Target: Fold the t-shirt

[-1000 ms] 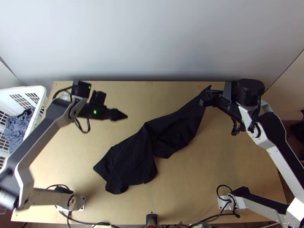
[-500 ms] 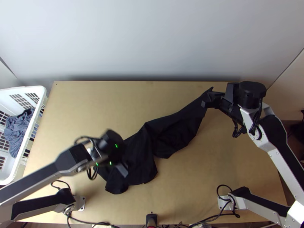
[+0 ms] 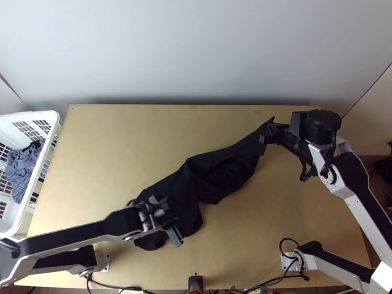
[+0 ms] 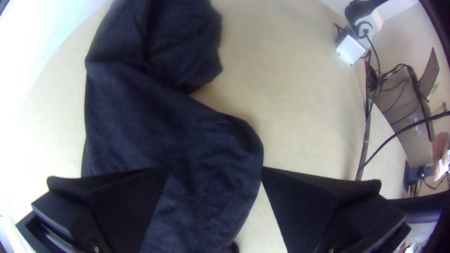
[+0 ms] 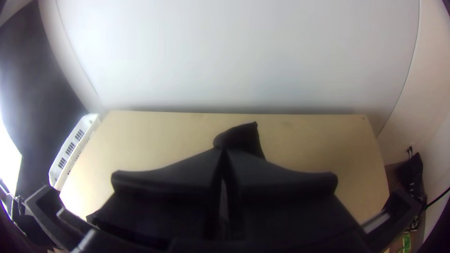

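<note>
Black t-shirt (image 3: 220, 169) on a pale tan wooden table (image 3: 117, 142).
The shirt is one plain black from below the left gripper (image 3: 167, 218) to the right gripper (image 3: 267, 130); both grippers are black too, with fine ridges patterning the left one's fingers (image 4: 323, 211). Out to the left gripper's left, the basket (image 3: 36, 115) is white with rows of slots, the clothes (image 3: 22, 171) inside it blue-grey. Beyond both grippers, the wall (image 3: 196, 49) is pale grey.
</note>
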`<state>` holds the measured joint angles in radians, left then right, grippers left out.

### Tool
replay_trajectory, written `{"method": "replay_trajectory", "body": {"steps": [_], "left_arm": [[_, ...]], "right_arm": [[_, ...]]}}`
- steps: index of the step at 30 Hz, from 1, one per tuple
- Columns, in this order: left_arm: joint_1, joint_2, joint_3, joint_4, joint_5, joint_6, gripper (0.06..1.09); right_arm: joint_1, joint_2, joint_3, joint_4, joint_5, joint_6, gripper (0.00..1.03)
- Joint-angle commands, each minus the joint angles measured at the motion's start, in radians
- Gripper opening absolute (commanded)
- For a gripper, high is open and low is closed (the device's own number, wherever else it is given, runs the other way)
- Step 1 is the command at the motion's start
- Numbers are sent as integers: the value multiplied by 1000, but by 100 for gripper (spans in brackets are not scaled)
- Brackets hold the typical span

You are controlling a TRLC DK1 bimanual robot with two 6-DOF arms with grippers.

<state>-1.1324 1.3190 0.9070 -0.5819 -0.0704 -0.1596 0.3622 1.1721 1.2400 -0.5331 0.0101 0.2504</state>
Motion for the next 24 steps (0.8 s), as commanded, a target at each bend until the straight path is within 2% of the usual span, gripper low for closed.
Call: {"method": "replay_trajectory", "body": {"steps": [1, 6, 14, 18, 19, 20, 22, 24], "left_arm": [[-47, 95, 21, 48, 78, -49, 102], [-101, 102, 33, 71, 90, -41, 102], [-104, 238, 30, 105, 92, -9, 102], [-96, 287, -19, 180, 37, 6, 101], [-89, 296, -31, 195, 30, 9, 93], [-76, 299, -46, 211, 30, 12, 73], [-56, 293, -72, 260, 46, 20, 8], [-44, 255, -74, 234, 75, 15, 9]], "right_arm": [[-9, -9, -14, -2, 1, -7, 3], [-22, -14, -17, -4, 1, -13, 3], [-32, -23, -28, -2, 1, -17, 3], [-34, -29, -22, -4, 1, -23, 3], [-34, -29, -20, -4, 1, -23, 3], [-34, -29, -19, -4, 1, -23, 3], [-34, -29, -16, -4, 1, -23, 3], [-34, -29, -16, -2, 1, -28, 3]]}}
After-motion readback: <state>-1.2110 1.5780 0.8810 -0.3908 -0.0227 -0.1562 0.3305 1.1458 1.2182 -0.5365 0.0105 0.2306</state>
